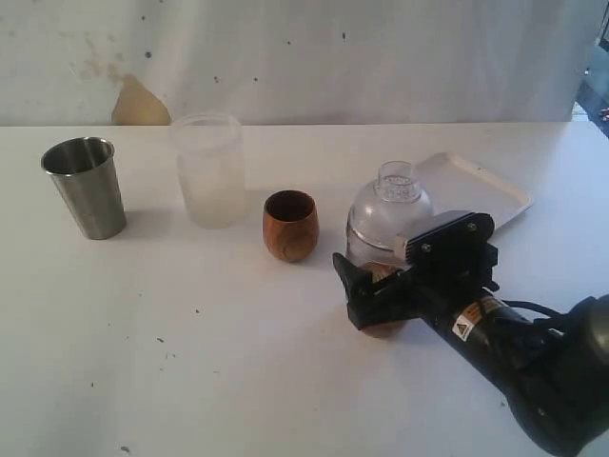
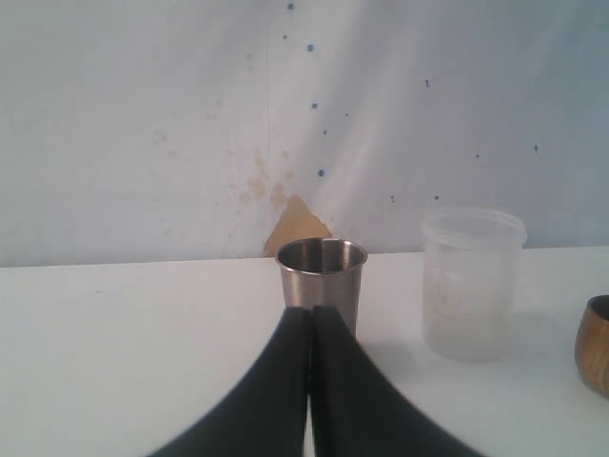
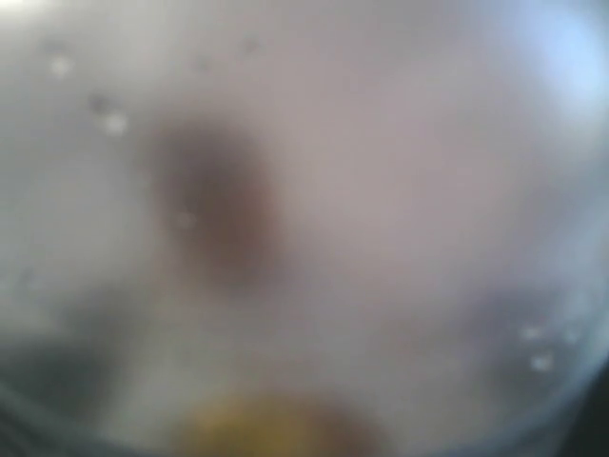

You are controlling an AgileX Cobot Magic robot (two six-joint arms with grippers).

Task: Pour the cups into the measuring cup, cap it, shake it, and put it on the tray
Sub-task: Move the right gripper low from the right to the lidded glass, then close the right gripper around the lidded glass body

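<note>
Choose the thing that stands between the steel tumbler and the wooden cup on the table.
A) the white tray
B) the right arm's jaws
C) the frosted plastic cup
C: in the exterior view the frosted plastic cup stands upright in the row, with the steel tumbler on one side of it and the wooden cup on the other.

Prob. a robotics lab or test bench: bare white table (image 1: 190, 381) w/ dark specks, stained, spotted white sheet (image 1: 381, 57) as backdrop, black robot arm (image 1: 552, 381) w/ warning sticker and cabling reaching over it.
</note>
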